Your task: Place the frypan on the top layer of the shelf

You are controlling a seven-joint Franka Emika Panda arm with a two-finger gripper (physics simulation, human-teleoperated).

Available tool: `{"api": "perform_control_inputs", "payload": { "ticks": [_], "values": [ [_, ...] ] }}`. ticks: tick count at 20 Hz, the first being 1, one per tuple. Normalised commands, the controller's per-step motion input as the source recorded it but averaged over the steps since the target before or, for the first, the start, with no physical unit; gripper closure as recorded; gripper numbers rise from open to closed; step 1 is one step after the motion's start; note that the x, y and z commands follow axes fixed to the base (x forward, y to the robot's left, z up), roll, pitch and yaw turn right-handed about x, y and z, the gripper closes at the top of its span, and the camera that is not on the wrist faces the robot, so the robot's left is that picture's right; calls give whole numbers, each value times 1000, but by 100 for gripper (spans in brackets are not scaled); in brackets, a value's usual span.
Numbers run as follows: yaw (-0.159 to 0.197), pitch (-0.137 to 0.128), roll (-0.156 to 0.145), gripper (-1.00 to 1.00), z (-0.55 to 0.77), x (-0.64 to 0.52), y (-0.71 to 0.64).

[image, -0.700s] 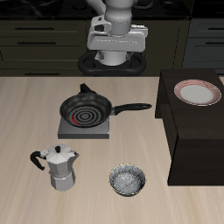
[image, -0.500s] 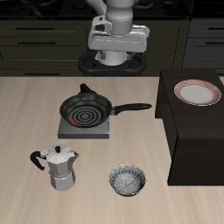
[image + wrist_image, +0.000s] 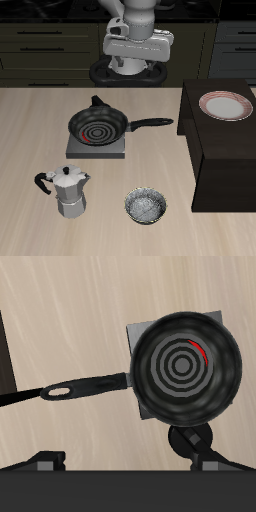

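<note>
arm raised at table's back, gripper [image 3: 135,62] pointing down

The frypan [image 3: 98,127] sits on the grey hotplate [image 3: 97,146] near the middle of the table [image 3: 30,130], its long black handle pointing toward the shelf [image 3: 225,160] and ending just short of it, and the hotplate's red coil shows through the pan's base. A white plate with a red rim [image 3: 224,106] lies on the shelf's flat top, while a moka pot [image 3: 68,190] and a small patterned metal bowl [image 3: 146,207] stand nearer the table's front edge. The gripper [image 3: 135,45] hangs high above the table's back, well apart from the pan, and its fingers are parted.
</note>
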Motion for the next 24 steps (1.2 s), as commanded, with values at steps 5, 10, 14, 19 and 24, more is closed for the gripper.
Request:
{"api": "perform_control_inputs", "payload": {
  "ticks": [5, 10, 14, 19, 24],
  "values": [
    [-85, 17, -32, -100, -98, 87, 46],
    [-118, -38, -27, -100, 47, 79, -64],
    [-223, 6, 18, -100, -50, -11, 75],
    [-89, 10, 3, -100, -23, -12, 122],
    [-84, 2, 0, -100, 8, 7, 111]
  ]
}}
